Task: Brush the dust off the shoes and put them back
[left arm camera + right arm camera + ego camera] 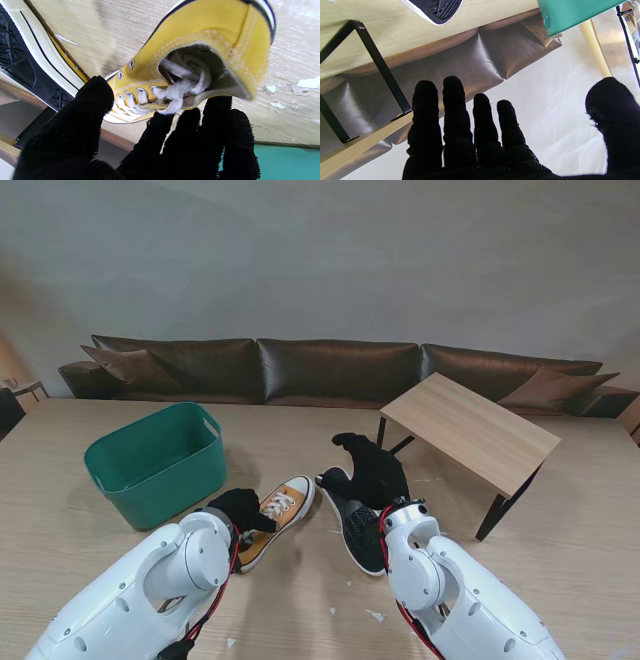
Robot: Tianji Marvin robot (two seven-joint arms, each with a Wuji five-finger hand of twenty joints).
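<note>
left hand (243,507), lower centre of the stand view, is part open at the upright yellow shoe's collar. right hand (372,468) hovers spread and empty over the second shoe (355,525), sole-up. no brush visible; brushing needs one fetched.

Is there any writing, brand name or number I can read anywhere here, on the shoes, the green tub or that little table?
None can be read in any view.
Yellow sneaker: stitching, eyelets and white laces only; a dark round mark inside the heel is too blurred to read.
Overturned shoe: black tread pattern, no legible lettering.
Green tub: plain walls.
Small wooden table: bare top.
</note>
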